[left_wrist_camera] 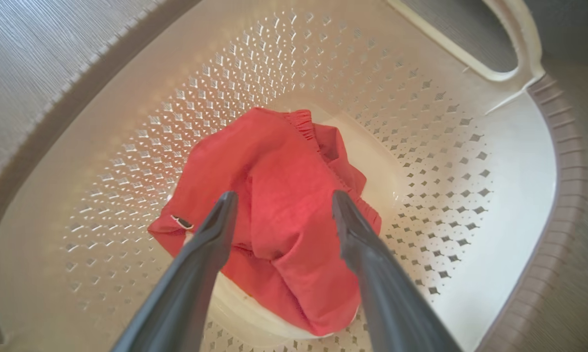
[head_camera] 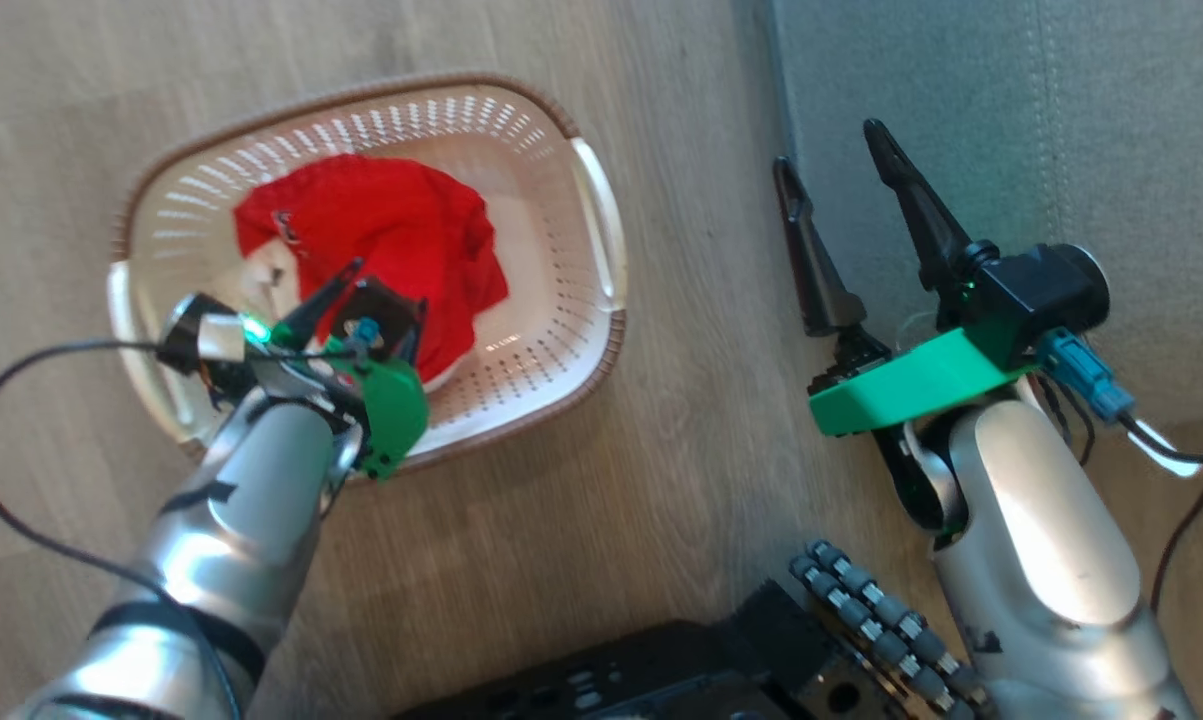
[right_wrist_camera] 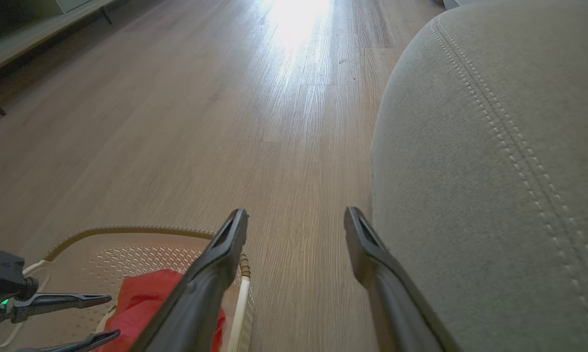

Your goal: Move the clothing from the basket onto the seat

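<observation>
Red clothing (head_camera: 381, 240) lies crumpled in the cream perforated basket (head_camera: 551, 330) on the wood floor. My left gripper (head_camera: 381, 300) hangs open over the basket, its fingertips just above the red fabric (left_wrist_camera: 284, 195) with nothing between them. The basket wall (left_wrist_camera: 445, 161) surrounds the cloth. The grey-green seat (head_camera: 1011, 130) with pale stitching fills the upper right. My right gripper (head_camera: 831, 150) stands open and empty at the seat's left edge, above the floor. In the right wrist view the right gripper (right_wrist_camera: 296, 215) points along the floor beside the seat (right_wrist_camera: 494, 171), with the clothing (right_wrist_camera: 147, 298) and basket (right_wrist_camera: 127, 244) at lower left.
Wood floor (head_camera: 701, 400) separates basket and seat. My dark base (head_camera: 721, 660) sits at the bottom. A black cable (head_camera: 21, 530) loops left of the left arm. Low furniture (right_wrist_camera: 25, 34) stands far off across the floor.
</observation>
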